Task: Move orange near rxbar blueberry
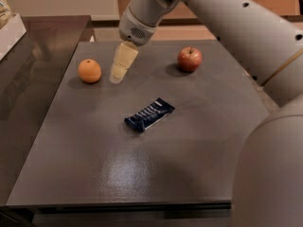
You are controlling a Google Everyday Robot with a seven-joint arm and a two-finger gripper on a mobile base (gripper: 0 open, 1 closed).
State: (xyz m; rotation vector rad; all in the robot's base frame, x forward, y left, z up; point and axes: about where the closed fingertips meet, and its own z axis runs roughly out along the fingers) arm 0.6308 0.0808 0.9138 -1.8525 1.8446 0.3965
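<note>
The orange (89,71) sits on the dark grey table (189,141) at the far left. The rxbar blueberry (149,114), a dark navy wrapper with white lettering, lies near the table's middle, angled. My gripper (116,77) hangs from the arm just right of the orange, a small gap apart from it, its cream fingers pointing down well above the table. It holds nothing.
A red-yellow apple (190,59) stands at the far right of the table. My arm (227,18) crosses the upper right and fills the right edge. A dark counter (28,74) lies to the left, with a white object (9,30) at the far left.
</note>
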